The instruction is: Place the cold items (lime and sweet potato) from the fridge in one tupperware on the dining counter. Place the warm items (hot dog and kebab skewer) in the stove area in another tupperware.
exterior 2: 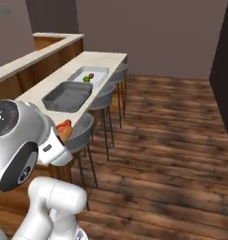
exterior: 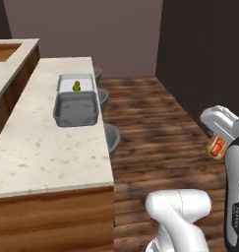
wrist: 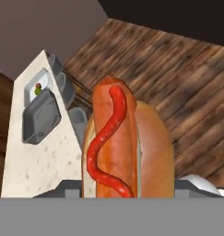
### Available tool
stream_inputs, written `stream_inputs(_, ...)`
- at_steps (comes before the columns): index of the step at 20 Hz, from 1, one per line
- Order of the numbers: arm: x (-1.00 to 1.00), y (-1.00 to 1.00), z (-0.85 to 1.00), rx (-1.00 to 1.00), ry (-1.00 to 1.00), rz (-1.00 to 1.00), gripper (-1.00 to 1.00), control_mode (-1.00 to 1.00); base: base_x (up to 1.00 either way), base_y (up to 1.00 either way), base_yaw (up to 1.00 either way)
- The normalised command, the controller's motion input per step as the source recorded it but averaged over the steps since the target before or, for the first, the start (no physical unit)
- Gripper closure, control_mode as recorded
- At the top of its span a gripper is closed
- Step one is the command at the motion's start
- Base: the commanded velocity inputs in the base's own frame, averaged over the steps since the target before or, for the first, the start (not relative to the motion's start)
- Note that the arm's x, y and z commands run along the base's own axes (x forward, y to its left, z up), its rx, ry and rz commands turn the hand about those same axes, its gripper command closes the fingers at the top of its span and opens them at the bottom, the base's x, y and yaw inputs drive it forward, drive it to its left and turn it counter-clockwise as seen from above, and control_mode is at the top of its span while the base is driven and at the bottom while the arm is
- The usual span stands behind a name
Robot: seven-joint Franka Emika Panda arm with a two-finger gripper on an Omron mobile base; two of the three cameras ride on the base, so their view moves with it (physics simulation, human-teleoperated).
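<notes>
Closest to me, the gripper (exterior: 218, 146) pinches the hot dog (wrist: 118, 147) lengthwise, carried out over the wooden floor (exterior 2: 171, 140) and well apart from the dining counter (exterior: 37, 152). Farther along that counter sits the grey tupperware (exterior: 76, 109), with nothing in it, probably meant for the warm food. Just behind it, the pale tupperware (exterior: 76, 83) already holds the lime (exterior: 76, 88) and what looks like the sweet potato.

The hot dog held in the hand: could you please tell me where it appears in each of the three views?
Left base view: the hot dog is at the right edge, at mid height, in the hand.
Right base view: at lower left, just beside the arm's big joint.
Hand view: it fills the centre.
Shared landmark: the empty grey tupperware on the dining counter.
</notes>
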Motion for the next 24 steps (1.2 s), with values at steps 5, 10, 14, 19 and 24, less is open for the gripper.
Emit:
stream_inputs(5, 0.00, 0.00, 0.00, 0.00, 0.00, 0.00, 1.00, 1.00, 0.48, -0.76, 0.57)
stream_inputs(10, 0.00, 0.00, 0.00, 0.00, 0.00, 0.00, 1.00, 1.00, 0.86, -0.85, 0.33)
stream_inputs(14, 0.00, 0.00, 0.00, 0.00, 0.00, 0.00, 1.00, 1.00, 0.76, -0.77, 0.48)
stream_inputs(19, 0.00, 0.00, 0.00, 0.00, 0.00, 0.00, 1.00, 1.00, 0.55, -0.61, 0.69)
stream_inputs(24, 0.00, 0.00, 0.00, 0.00, 0.00, 0.00, 1.00, 1.00, 0.51, -0.43, 0.84)
